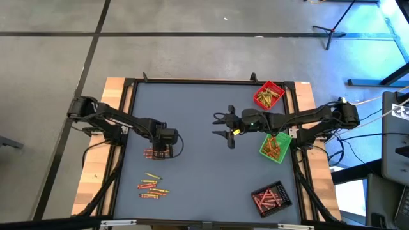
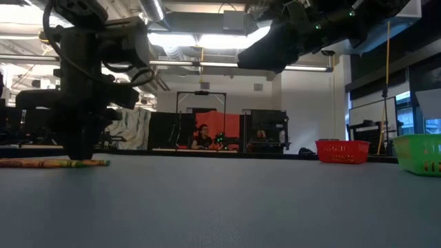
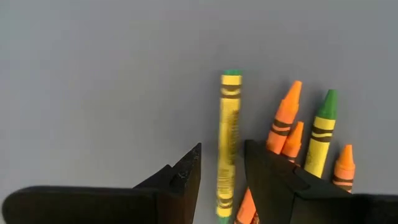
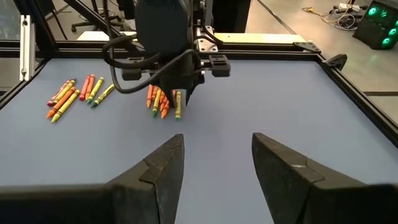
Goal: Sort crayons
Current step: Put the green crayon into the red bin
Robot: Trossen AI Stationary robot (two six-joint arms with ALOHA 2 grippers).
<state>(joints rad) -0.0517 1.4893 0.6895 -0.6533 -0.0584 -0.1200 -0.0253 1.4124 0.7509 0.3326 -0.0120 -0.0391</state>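
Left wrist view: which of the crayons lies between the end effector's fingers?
The yellow-wrapped crayon with the green tip, lying straight between the left end effector fingers. The orange crayons and the other green-tipped crayon lie outside, beyond one finger.

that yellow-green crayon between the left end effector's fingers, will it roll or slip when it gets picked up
The yellow-green crayon looks round and paper-wrapped, so a nudge would probably roll it sideways toward the orange crayons. The left end effector straddles it lengthwise with open fingers; a thin, stiff stick like this may pivot if pinched off-centre. It likely weighs very little.
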